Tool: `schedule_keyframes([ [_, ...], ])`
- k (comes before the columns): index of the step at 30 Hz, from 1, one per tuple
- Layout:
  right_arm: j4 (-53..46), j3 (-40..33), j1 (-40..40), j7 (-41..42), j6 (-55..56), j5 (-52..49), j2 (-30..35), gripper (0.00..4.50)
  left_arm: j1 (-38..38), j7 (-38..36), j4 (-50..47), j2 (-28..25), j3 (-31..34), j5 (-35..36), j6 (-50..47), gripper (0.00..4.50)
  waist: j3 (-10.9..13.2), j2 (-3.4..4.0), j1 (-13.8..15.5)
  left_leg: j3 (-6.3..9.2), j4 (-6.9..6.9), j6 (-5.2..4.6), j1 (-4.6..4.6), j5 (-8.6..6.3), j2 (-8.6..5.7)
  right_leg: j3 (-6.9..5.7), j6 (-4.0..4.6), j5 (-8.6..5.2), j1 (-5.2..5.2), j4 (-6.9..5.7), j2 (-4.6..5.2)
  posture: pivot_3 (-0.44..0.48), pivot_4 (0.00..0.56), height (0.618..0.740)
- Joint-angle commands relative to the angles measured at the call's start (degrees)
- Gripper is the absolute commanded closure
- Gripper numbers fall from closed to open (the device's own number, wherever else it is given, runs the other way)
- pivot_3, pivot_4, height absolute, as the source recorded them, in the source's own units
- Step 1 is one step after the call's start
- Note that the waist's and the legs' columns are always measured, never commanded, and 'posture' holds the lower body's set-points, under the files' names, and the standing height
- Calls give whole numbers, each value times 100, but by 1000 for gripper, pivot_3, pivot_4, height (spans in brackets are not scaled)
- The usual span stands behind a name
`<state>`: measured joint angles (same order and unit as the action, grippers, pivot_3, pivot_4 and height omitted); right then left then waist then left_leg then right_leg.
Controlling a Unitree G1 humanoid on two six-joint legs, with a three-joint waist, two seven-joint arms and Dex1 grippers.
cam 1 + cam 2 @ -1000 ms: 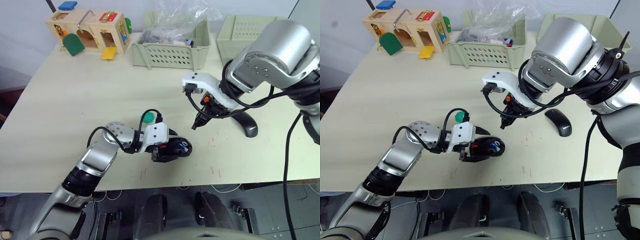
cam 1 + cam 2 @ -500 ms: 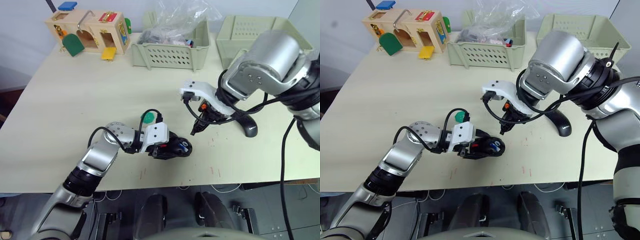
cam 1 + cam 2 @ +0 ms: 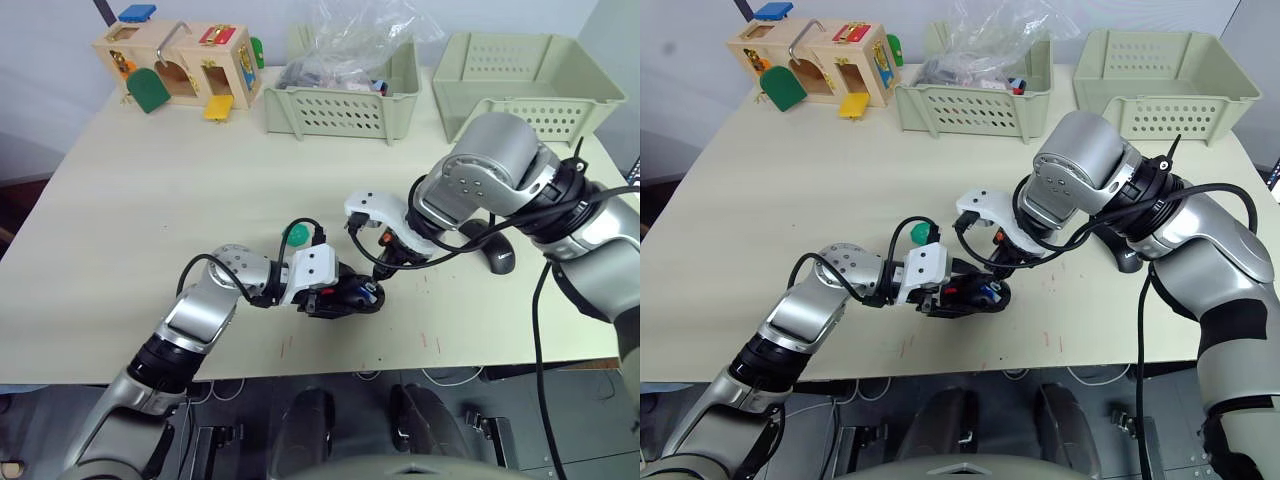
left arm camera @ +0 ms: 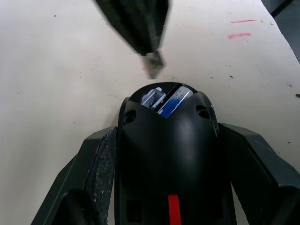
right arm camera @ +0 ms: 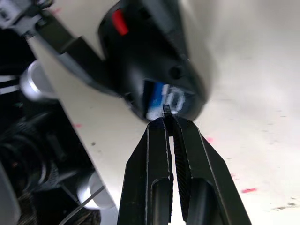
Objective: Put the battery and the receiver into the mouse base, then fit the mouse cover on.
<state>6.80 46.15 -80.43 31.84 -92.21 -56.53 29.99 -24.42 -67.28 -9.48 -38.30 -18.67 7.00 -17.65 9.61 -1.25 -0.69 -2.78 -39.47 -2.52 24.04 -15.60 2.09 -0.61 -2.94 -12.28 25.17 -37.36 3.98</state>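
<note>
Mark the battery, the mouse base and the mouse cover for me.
battery (image 4: 174, 100): left wrist view, its blue side inside the base.
mouse base (image 4: 165, 154): left wrist view, black top surface of the shell.
mouse cover (image 3: 497, 258): left eye view, its exposed black end on the table.

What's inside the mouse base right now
The blue battery lies in the mouse base, with a pale part beside it. The rest of the compartment is covered by the base's black shell.

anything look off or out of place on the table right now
Nothing stands out. The left gripper holds the mouse base flat on the table with the battery seated in its compartment. The right gripper, fingers pinched on a small receiver, hangs at the base's open end. The mouse cover lies apart.
</note>
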Motion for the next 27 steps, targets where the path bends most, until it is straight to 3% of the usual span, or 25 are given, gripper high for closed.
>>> schedule_keyframes([
  [1,37,-243,-24,-264,-29,-112,-96,4500,21,6,-88,9,27,45,41,1643,0,0,-5,0,0,0,-1,0,0,0,0,0,0,-1,0,0,150,740],
  [27,267,-227,146,-1058,-29,-742,-257,4500,80,62,-94,11,35,31,62,1643,0,0,-8,0,0,0,-3,0,0,0,0,0,0,-5,0,0,150,740],
])
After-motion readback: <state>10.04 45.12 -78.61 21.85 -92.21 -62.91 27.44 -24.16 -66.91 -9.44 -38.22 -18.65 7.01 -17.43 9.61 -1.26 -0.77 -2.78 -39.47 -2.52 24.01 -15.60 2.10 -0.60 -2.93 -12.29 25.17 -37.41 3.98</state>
